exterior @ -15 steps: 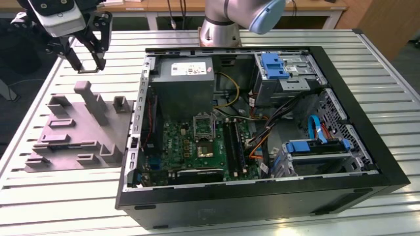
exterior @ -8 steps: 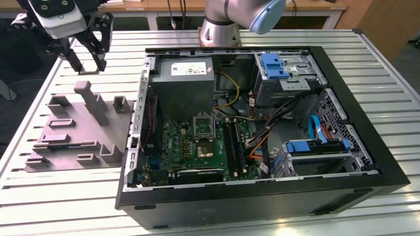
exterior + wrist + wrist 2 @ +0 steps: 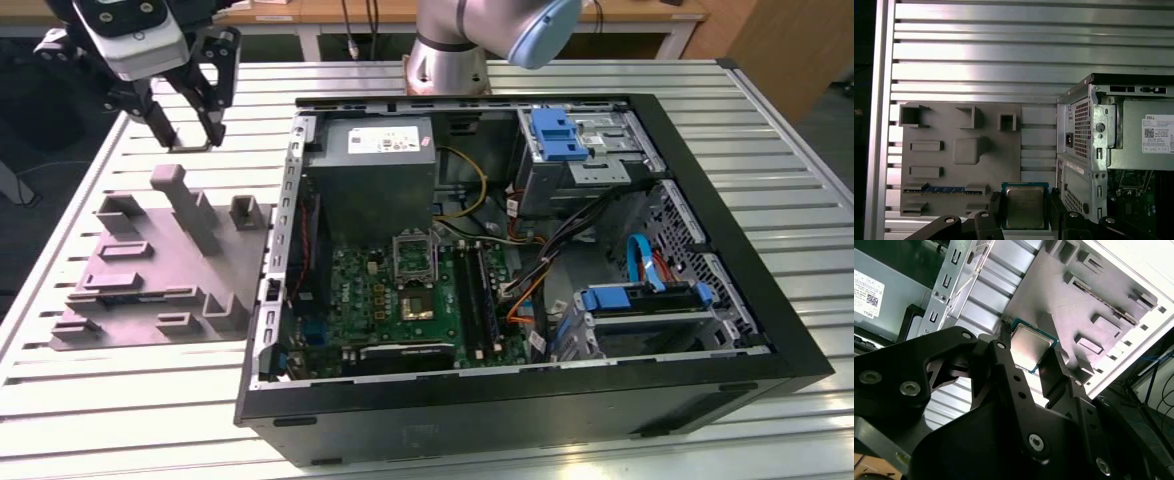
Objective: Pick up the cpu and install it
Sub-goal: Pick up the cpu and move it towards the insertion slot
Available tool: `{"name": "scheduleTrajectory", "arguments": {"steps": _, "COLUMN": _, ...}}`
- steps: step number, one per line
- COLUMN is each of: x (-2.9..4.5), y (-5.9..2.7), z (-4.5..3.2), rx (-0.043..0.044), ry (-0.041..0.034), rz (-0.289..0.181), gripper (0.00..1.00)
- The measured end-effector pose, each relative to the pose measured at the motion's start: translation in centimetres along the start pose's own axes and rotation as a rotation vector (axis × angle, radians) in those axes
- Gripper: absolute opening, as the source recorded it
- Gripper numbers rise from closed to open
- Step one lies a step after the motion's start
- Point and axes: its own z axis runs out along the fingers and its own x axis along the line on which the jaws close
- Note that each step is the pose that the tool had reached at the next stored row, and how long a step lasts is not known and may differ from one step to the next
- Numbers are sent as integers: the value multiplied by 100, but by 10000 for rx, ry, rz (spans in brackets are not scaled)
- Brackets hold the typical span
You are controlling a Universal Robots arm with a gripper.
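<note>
table [image 3: 134, 400]: slatted metal, under everything you see.
computer case [image 3: 781, 330]: open on its side, green circuit board [image 3: 400, 290] facing up.
tray [image 3: 147, 290]: grey, just beside the case, on the exterior view's left.
gripper [image 3: 188, 140]: raised above the tray's far end.
cpu [image 3: 1025, 206]: pinched by its edges between your gripper's fingers [image 3: 1014, 375], clear in both wrist views.
</note>
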Motion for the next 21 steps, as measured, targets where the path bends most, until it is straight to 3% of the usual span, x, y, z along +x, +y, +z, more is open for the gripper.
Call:
{"name": "scheduleTrajectory", "arguments": {"steps": 12, "x": -40, "y": -41, "z": -1, "rx": 46, "ry": 1, "rz": 4, "gripper": 47}}
{"name": "scheduleTrajectory", "arguments": {"steps": 21, "x": -149, "y": -46, "z": 1, "rx": 49, "ry": 1, "rz": 4, "gripper": 47}}
